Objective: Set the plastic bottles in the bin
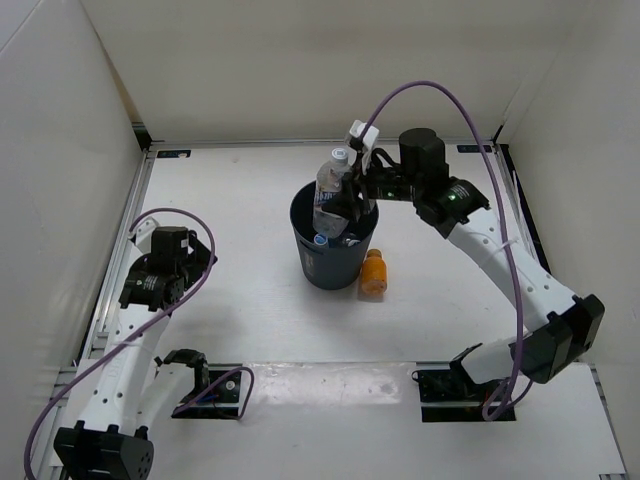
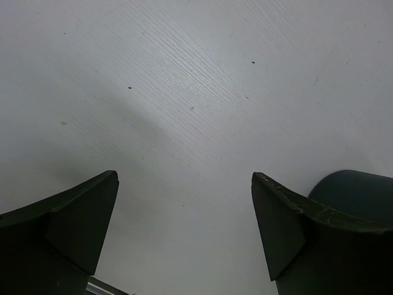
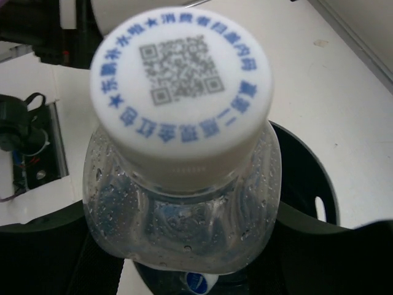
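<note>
My right gripper (image 1: 350, 205) is shut on a clear bottle (image 1: 330, 182) with a white cap and holds it upright over the round dark bin (image 1: 335, 262), its lower end inside the rim. In the right wrist view the bottle's cap (image 3: 181, 86) fills the frame, the bin's rim and handle cutout (image 3: 319, 208) lie below, and a blue-capped bottle (image 3: 199, 284) lies inside, also showing in the top view (image 1: 320, 240). The short orange bottle (image 1: 373, 272) lies on the table against the bin's right side. My left gripper (image 1: 193, 270) is open and empty, low at the near left.
White walls enclose the table on the left, back and right. The left wrist view shows bare table between my fingers (image 2: 73, 215) and a dark rounded shape (image 2: 359, 190) behind the right one. Arm mounts (image 1: 465, 392) sit at the near edge.
</note>
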You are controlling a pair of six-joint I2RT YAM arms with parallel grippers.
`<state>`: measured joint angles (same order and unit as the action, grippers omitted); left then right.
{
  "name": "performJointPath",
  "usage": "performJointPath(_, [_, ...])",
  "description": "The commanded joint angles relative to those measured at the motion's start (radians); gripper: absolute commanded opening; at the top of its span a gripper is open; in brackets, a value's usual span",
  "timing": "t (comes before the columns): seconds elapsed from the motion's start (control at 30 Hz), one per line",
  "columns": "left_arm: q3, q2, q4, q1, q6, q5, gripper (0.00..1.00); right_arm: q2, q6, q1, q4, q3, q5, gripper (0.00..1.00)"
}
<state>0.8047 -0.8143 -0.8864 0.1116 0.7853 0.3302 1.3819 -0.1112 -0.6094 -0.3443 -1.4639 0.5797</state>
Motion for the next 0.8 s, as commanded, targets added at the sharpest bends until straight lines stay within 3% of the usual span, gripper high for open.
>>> performJointPath(0.0, [-0.016,0.024,0.012,-0.007,-0.009,-0.016,1.0,0.0,-0.03,0.013,0.021,-0.076,-0.055,0.48])
performJointPath(0.17, [-0.029,0.043,0.007,-0.01,0.002,-0.019,1.0,-0.01,-0.111,-0.029,-0.019,-0.075,-0.251,0.63])
performJointPath(0.23, [-0.03,0.047,-0.003,-0.009,0.0,-0.017,1.0,-0.029,-0.162,-0.073,-0.044,-0.07,-0.338,0.79])
performJointPath(0.27, [-0.03,0.049,-0.008,-0.012,0.0,-0.016,1.0,-0.043,-0.163,-0.088,-0.041,-0.066,-0.488,0.9])
performJointPath(0.33, [-0.033,0.059,-0.011,-0.012,0.002,-0.013,1.0,-0.072,-0.166,-0.13,-0.007,-0.058,-0.619,0.9])
performJointPath(0.43, [-0.042,0.072,-0.01,-0.015,0.0,-0.013,1.0,-0.101,-0.159,-0.109,-0.001,-0.11,-0.647,0.9])
performJointPath(0.5, [-0.041,0.075,-0.017,-0.021,0.0,-0.011,1.0,-0.112,-0.064,-0.061,-0.009,-0.145,-0.67,0.9])
performJointPath(0.6, [-0.045,0.081,-0.02,-0.023,-0.008,-0.011,1.0,-0.126,0.149,0.086,-0.019,-0.214,-0.678,0.9])
performJointPath(0.63, [-0.05,0.078,-0.017,-0.024,-0.011,-0.013,1.0,-0.127,0.174,0.191,-0.033,-0.219,-0.664,0.9])
performJointPath(0.77, [-0.055,0.063,-0.002,-0.035,-0.012,-0.019,1.0,-0.136,0.295,0.38,-0.123,-0.111,-0.468,0.9])
